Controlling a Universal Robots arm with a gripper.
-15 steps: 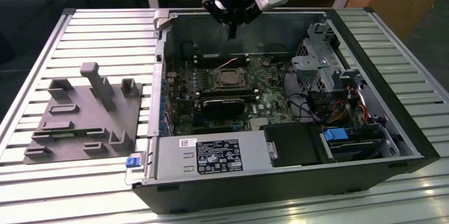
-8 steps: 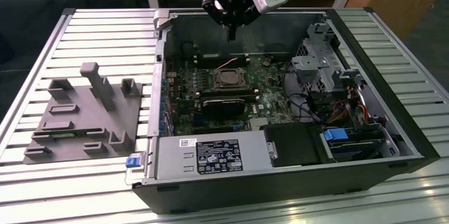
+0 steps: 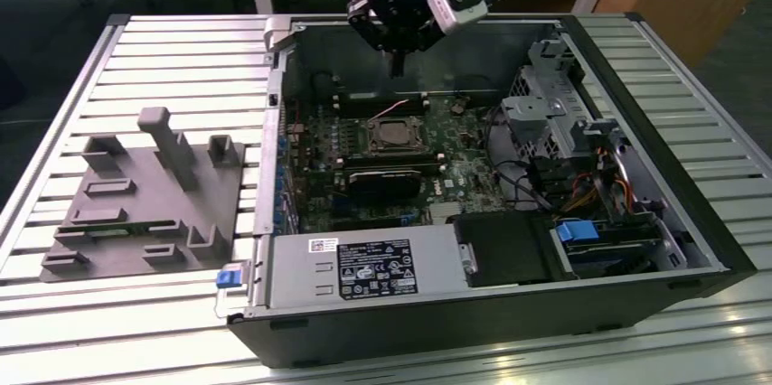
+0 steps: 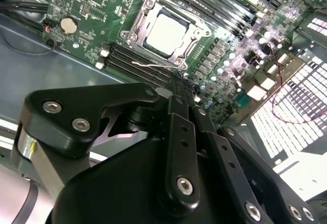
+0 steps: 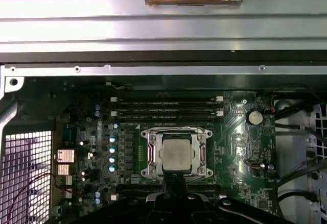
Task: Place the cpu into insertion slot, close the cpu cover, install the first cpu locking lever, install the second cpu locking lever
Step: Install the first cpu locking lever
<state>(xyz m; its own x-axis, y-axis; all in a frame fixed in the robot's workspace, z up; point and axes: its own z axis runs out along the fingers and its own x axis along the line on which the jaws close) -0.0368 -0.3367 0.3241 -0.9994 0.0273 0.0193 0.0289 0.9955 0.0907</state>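
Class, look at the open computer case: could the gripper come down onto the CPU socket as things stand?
Probably yes. The gripper hangs above the open case, and the cpu sits in its socket with the cpu cover around it; nothing lies between them.

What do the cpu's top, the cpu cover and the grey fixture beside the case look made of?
The cpu: top looks like brushed, matte silver metal, pale and evenly dull. The cpu cover: thin shiny metal frame, judging by bright glints along its edges. The grey fixture: probably matte plastic, uniformly grey with no shine, though painted metal is possible.
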